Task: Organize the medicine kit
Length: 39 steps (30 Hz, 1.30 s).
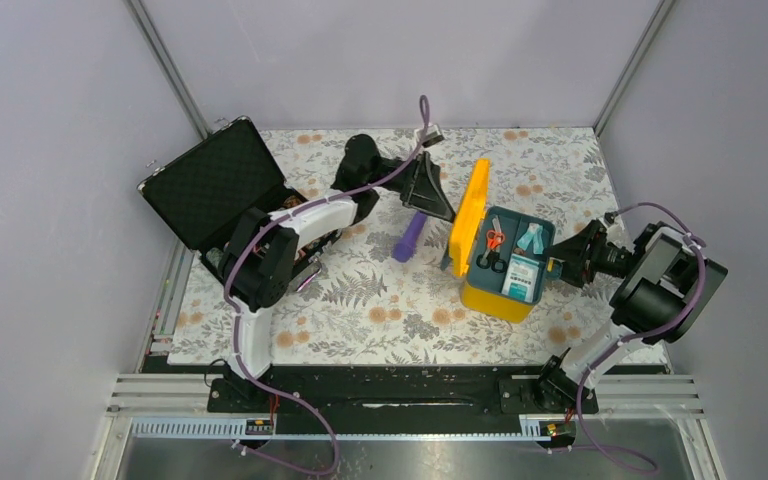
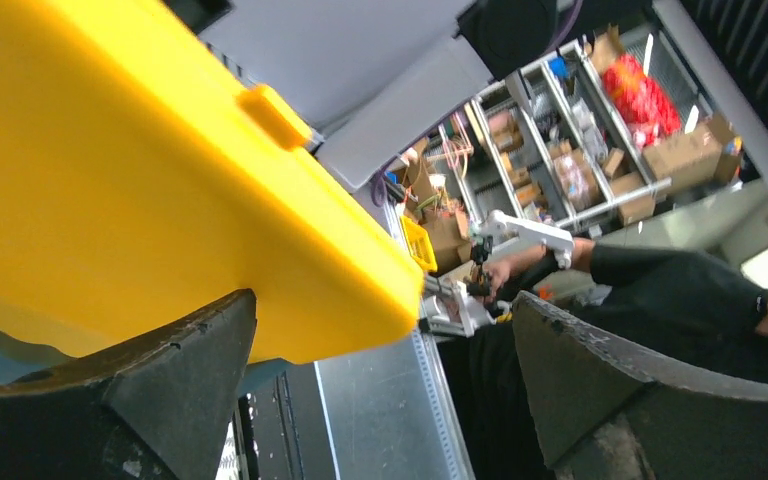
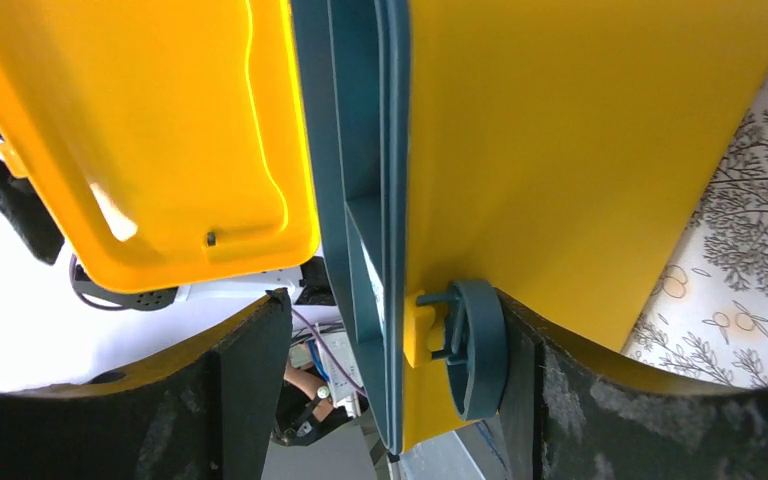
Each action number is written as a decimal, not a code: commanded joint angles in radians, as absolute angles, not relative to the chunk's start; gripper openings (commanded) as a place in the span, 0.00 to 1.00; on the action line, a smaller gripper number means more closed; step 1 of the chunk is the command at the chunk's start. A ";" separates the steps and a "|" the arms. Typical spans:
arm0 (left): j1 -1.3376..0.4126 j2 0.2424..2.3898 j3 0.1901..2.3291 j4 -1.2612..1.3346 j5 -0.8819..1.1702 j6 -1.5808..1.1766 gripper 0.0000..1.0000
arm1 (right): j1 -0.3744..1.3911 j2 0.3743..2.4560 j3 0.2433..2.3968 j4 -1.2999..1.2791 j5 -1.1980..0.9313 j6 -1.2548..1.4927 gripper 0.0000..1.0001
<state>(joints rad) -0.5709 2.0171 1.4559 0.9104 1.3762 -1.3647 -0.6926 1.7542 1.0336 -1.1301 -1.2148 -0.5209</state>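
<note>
The medicine kit (image 1: 495,300) stands right of centre, its yellow lid (image 1: 470,205) raised upright on the left side. The teal tray (image 1: 509,218) inside shows red-handled scissors (image 1: 495,240) and a white box (image 1: 523,275). My left gripper (image 1: 432,188) is open, close behind the lid's outer face. In the left wrist view the lid (image 2: 110,180) fills the upper left, its corner reaching between the spread fingers (image 2: 160,390). My right gripper (image 1: 563,262) is open astride the kit's right wall (image 3: 580,150). One finger (image 3: 550,400) touches the round teal latch (image 3: 475,345); the other stands off the rim.
A purple object (image 1: 409,237) lies on the floral cloth just left of the lid. An open black hard case (image 1: 215,185) sits at the back left under the left arm. Grey walls enclose the table on three sides.
</note>
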 commanded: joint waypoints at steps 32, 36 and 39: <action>-0.756 2.106 1.835 -0.316 1.069 -0.347 0.99 | -0.558 2.127 1.257 -1.681 -1.535 -1.105 0.78; -0.756 2.110 1.807 -0.132 1.158 -0.482 0.99 | -0.587 2.152 1.246 -1.689 -1.567 -1.103 0.79; -0.760 2.123 1.815 -0.064 1.183 -0.538 0.99 | -0.605 2.164 1.236 -1.692 -1.574 -1.101 0.80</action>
<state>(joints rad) -0.7532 2.1067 1.8061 -0.2298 1.1233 -0.4362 -0.5800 2.1532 1.2304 -1.5215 -1.5070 -1.0874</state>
